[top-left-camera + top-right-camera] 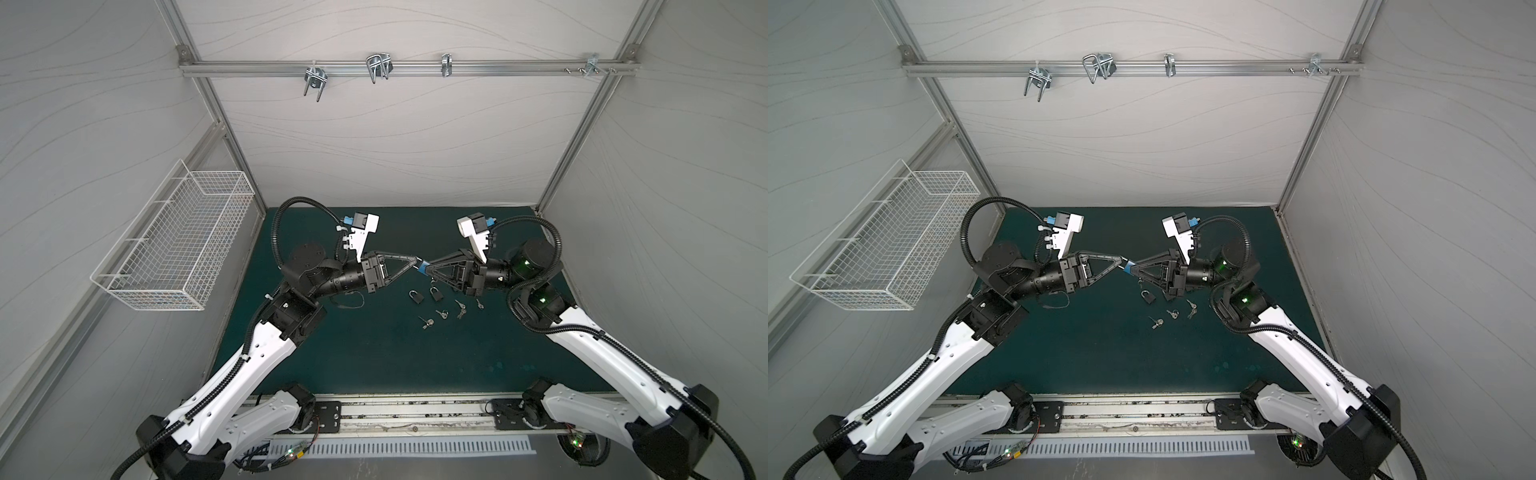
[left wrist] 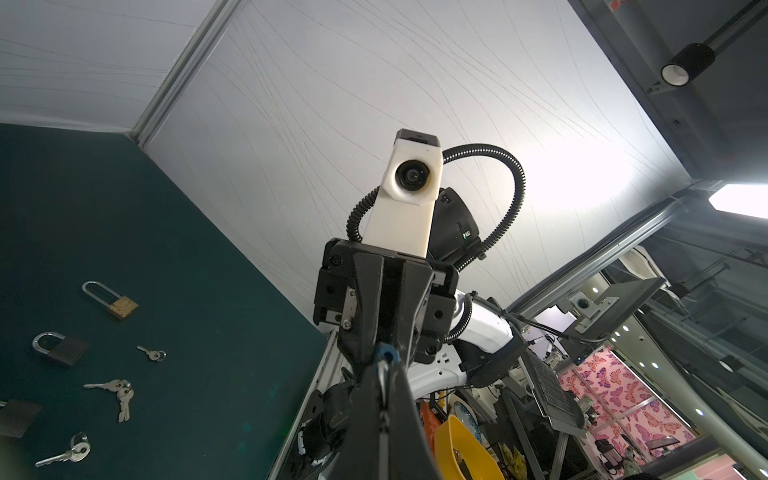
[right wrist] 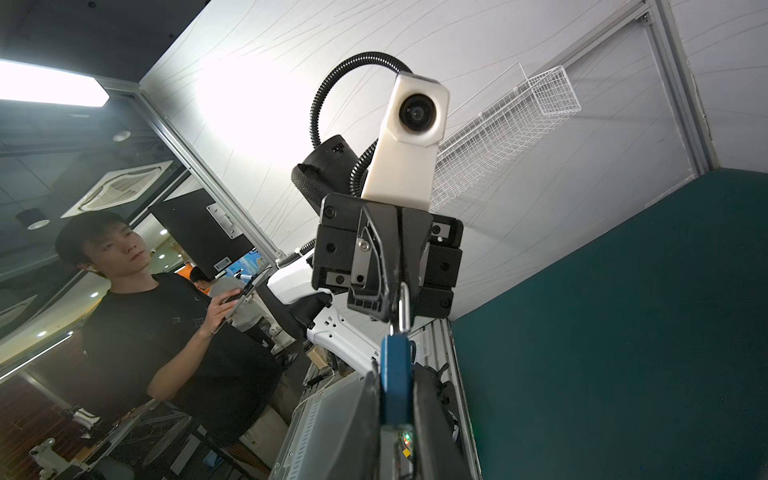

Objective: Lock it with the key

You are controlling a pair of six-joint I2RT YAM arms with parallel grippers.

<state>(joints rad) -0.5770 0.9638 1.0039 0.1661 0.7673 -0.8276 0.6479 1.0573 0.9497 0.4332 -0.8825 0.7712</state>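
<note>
A blue padlock [image 1: 423,268] [image 1: 1128,268] [image 3: 397,384] hangs in mid-air over the green mat [image 1: 374,353]. My right gripper [image 1: 429,266] [image 3: 397,370] is shut on its flat body. The silver shackle [image 3: 404,307] points at my left gripper [image 1: 416,261] [image 2: 383,368], which is shut on the shackle's end. In the left wrist view the padlock's blue end [image 2: 387,355] sits right at the closed tips. A small metal piece, apparently a key on a ring [image 1: 432,281] [image 1: 1140,283], dangles just under the padlock. The right fingers hide the keyhole.
On the mat below lie two dark padlocks [image 1: 415,296] [image 1: 436,294], a brass long-shackle padlock [image 2: 120,306] and several loose keys [image 1: 442,313]. A white wire basket [image 1: 174,241] hangs on the left wall. Metal hooks [image 1: 378,68] hang from the back rail.
</note>
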